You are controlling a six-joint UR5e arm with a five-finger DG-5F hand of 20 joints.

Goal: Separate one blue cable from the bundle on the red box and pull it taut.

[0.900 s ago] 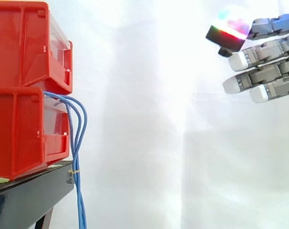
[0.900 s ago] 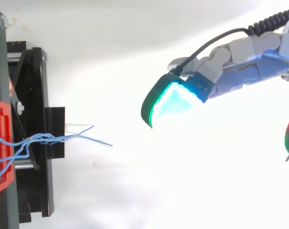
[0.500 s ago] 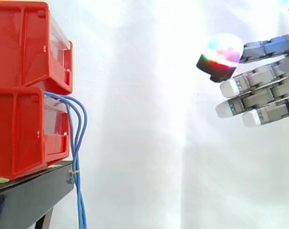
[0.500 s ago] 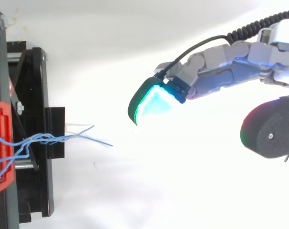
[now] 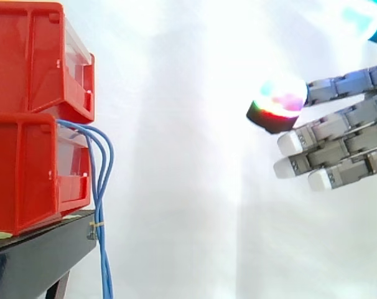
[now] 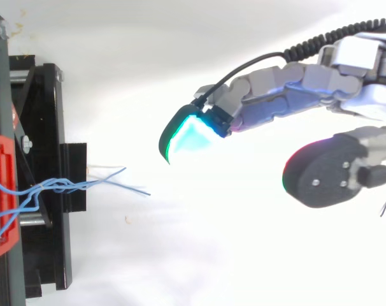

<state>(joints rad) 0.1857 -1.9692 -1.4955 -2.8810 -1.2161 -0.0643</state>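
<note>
Several thin blue cables [image 5: 102, 187] come out of the lower red bin [image 5: 27, 168] and hang down past the edge of the black stand [image 5: 45, 249]; a small yellow tie holds them together near the stand's edge. From above, the blue cables [image 6: 85, 184] fan out to the right of the stand. My hand [image 5: 338, 143] is in the air to the right of the bins, well apart from the cables, with straight fingers pointing left and nothing in it. In the top view my hand [image 6: 276, 95] reaches left with a cyan-green glowing pad leading.
A second red bin [image 5: 33, 56] is stacked on the lower one. A white curtain hangs behind everything. Between the hand and the cables there is open air.
My hand has moved down and slightly left toward the bins. The cables and bins have not moved.
</note>
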